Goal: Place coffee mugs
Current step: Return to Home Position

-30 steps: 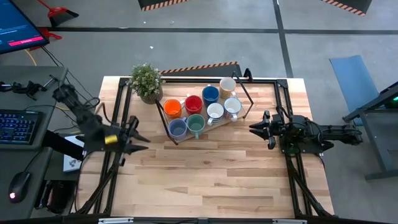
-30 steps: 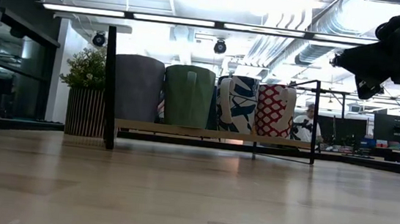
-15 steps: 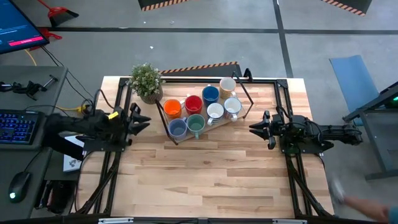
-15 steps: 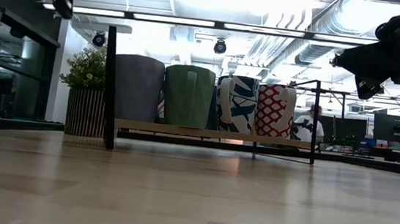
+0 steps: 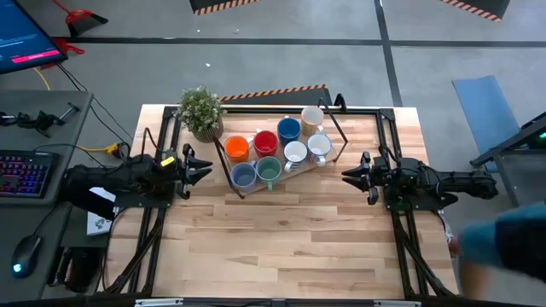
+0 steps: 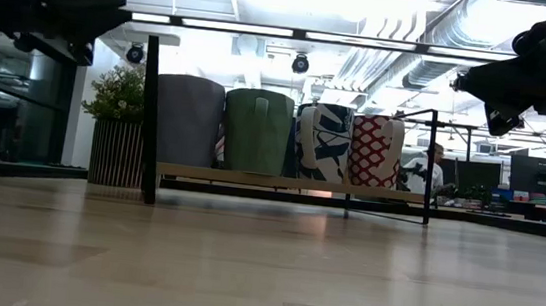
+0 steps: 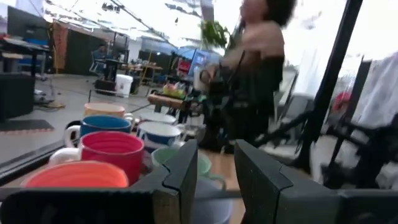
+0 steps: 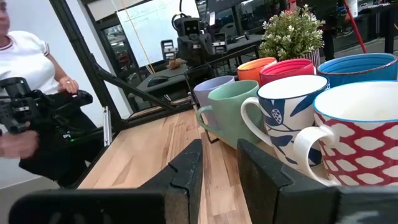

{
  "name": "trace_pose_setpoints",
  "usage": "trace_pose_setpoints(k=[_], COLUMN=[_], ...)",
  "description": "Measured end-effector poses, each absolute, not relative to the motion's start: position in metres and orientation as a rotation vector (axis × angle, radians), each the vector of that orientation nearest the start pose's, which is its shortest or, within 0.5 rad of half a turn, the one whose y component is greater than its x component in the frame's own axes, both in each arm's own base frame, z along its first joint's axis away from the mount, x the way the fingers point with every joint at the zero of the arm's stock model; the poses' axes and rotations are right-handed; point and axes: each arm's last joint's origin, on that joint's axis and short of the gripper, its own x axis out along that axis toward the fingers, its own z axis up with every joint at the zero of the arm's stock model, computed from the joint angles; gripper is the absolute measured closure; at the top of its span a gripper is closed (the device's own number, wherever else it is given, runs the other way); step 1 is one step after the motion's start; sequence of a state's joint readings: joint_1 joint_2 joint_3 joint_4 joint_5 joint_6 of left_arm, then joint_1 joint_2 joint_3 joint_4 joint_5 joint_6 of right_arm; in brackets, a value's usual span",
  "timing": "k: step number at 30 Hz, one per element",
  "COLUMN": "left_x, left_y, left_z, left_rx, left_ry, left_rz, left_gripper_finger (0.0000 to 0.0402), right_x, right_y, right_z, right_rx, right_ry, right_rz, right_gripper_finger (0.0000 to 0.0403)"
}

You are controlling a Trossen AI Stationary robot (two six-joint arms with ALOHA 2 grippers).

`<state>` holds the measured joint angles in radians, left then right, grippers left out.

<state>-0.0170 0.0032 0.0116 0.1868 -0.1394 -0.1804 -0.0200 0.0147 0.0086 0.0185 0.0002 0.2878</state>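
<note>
Eight mugs stand on their bases on a wooden board (image 5: 300, 169) inside a black wire rack: orange (image 5: 236, 148), red (image 5: 265, 142), bright blue (image 5: 288, 130), cream (image 5: 312, 117), grey-blue (image 5: 244, 176), green (image 5: 269, 170), and two white ones (image 5: 295, 153) (image 5: 318, 146). In the low view the white ones show a blue leaf pattern (image 6: 326, 143) and a red pattern (image 6: 376, 151). My left gripper (image 5: 205, 168) hovers open left of the rack. My right gripper (image 5: 346, 176) hovers open to its right. Both point at the mugs.
A potted green plant (image 5: 201, 111) stands at the rack's far-left corner. Black frame rails (image 5: 167, 145) run along the table's left, right and far sides. Bare wood (image 5: 281, 239) lies near of the rack. A person's blue sleeve (image 5: 503, 243) shows beyond the table's right near corner.
My left arm has swung round and levelled out; its gripper has moved toward the far edge and a little right, toward the mugs, coming down into the low view's top left. A person's sleeve has come in at the right near corner. The mugs have stayed put.
</note>
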Motion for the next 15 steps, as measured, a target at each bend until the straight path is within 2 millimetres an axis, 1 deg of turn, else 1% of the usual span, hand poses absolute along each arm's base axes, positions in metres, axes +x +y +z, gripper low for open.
trace_pose_setpoints(k=[5,15], left_x=[0.0962,0.0968], left_y=[0.0024,0.0024], left_z=[0.1786,0.1741], left_rx=[-0.081,-0.082], left_ry=[-0.13,-0.084], left_rz=[0.118,0.12], left_gripper_finger=[0.0304,0.0304], right_x=[0.0981,0.0981], right_y=[-0.002,-0.002], right_z=[0.1671,0.1671], right_rx=[0.288,0.288], right_ry=[-0.015,-0.015], right_rz=[-0.018,-0.018], right_gripper_finger=[0.0318,0.0318])
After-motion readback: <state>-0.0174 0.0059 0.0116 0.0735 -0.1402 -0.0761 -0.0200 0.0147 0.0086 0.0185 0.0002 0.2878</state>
